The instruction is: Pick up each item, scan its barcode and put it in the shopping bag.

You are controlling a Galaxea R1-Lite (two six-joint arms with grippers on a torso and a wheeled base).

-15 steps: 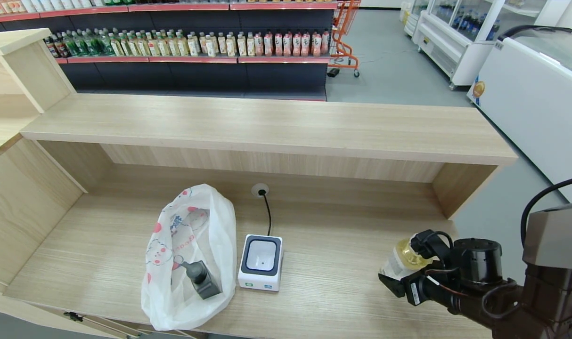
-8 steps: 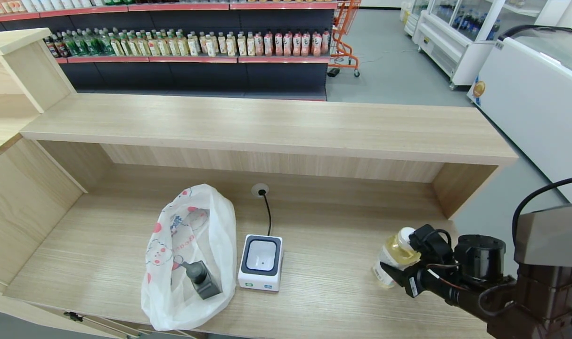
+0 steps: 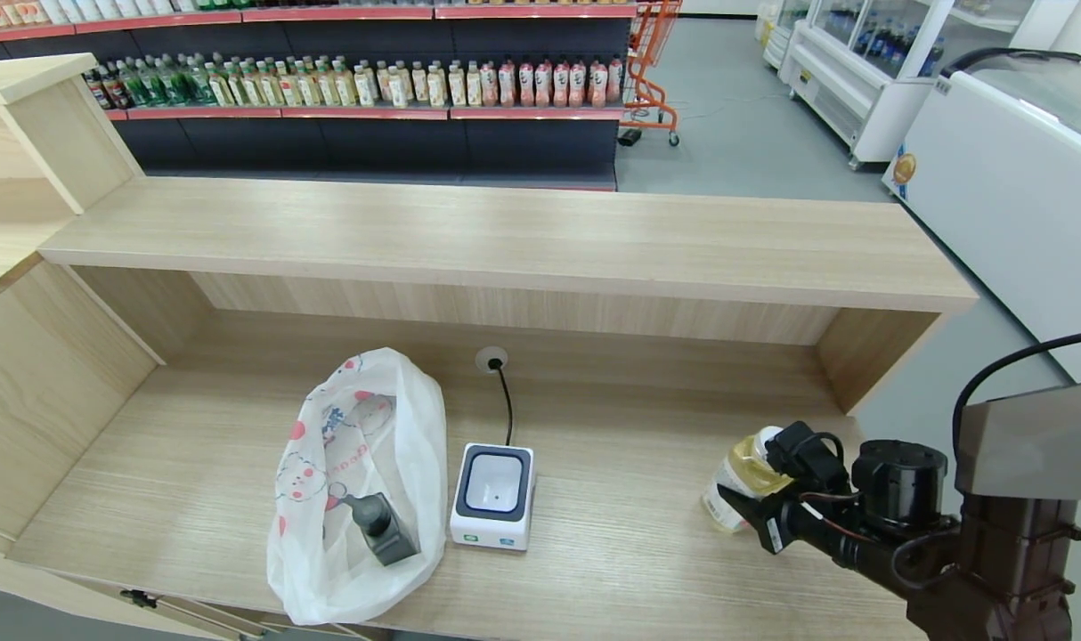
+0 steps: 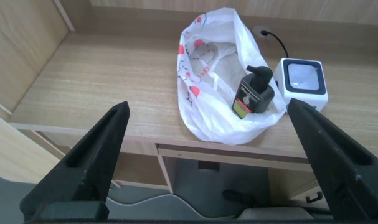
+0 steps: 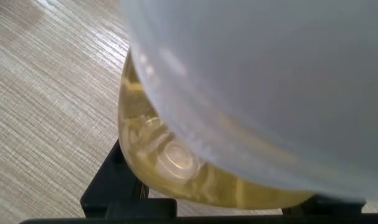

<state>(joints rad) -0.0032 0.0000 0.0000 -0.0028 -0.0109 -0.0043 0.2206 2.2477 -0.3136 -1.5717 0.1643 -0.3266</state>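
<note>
The right gripper point(image 3: 763, 485) is pinched on a bottle of yellow liquid point(image 3: 732, 485), which is held tilted with its white cap point(image 3: 769, 436) uppermost and its base low over the wooden counter point(image 3: 638, 552); whether the base touches the wood cannot be told. In the right wrist view the bottle point(image 5: 176, 162) is seen from close by, with a dark finger point(image 5: 104, 193) set against its lower part and the counter's grain point(image 5: 45, 93) beyond it. Well to the left of this gripper, a white barcode scanner point(image 3: 493, 494) with a dark-framed window is stood on the counter, and its black cable point(image 3: 506, 405) is led back to a round port in the surface. Just beyond the scanner, farther from the gripper, the shopping bag point(image 3: 362, 481) is laid open, white plastic with red and blue print, and a dark pump bottle point(image 3: 382, 528) is lodged inside it near the mouth. The left gripper point(image 4: 207, 107) is held with its fingers point(image 4: 95, 162) spread wide, off the counter's near edge. Ahead of it are seen the shopping bag point(image 4: 207, 74) with the pump bottle point(image 4: 254, 93) in it, and the scanner point(image 4: 305, 78) just beside the bag.
</note>
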